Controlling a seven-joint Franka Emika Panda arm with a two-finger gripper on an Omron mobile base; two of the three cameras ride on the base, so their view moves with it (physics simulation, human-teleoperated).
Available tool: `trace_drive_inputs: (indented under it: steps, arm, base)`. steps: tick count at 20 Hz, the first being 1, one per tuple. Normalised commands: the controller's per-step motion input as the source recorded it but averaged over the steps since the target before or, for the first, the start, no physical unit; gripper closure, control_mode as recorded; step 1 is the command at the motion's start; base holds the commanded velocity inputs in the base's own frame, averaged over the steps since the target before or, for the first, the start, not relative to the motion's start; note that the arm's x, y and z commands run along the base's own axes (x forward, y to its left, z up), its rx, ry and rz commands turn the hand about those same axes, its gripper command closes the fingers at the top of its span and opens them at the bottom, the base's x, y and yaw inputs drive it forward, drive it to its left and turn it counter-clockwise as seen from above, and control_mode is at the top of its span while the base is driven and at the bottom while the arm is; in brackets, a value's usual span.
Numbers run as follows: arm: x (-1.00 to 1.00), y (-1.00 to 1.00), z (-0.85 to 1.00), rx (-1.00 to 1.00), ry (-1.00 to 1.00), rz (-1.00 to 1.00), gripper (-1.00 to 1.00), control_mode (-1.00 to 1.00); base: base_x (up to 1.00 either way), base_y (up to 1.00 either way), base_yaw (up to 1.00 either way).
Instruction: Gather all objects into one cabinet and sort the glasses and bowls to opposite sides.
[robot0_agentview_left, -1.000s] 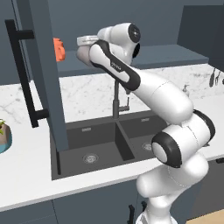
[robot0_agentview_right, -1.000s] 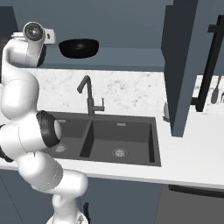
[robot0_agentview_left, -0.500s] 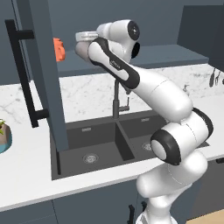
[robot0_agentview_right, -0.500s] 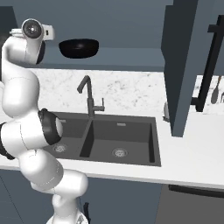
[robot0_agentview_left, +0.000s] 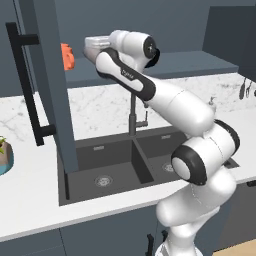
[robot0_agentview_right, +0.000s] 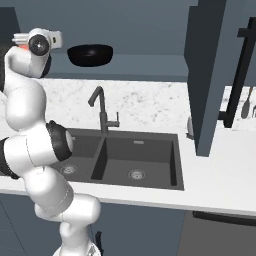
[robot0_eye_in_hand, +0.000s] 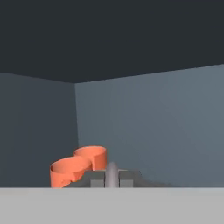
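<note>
Orange cups (robot0_eye_in_hand: 78, 168) sat just ahead-left of the gripper (robot0_eye_in_hand: 112, 175), whose fingers were pressed together on nothing; the black bowl (robot0_agentview_right: 90, 54) lay far along the cabinet shelf (robot0_agentview_right: 150, 62). Best approach: keep cups left, avoid nudging them.

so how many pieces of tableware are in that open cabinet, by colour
orange: 2, a nearer orange vessel and an orange cup behind it
black: 1, the black bowl
total: 3
</note>
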Motion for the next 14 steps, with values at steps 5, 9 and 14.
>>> trace_drive_inputs:
  steps: [5,9,14]
  arm:
    - [0.07,0.00,-0.31,0.16,-0.14,0.00,1.00,-1.00]
    - [-0.01,-0.01,-0.32,0.16,-0.03,0.00,1.00,-1.00]
    - [-0.18,-0.18,-0.08,0.11,0.00,0.00,1.00,-1.00]
  base:
    - [0.00,0.00,0.00]
    - [0.00,0.00,0.00]
    - [0.00,0.00,0.00]
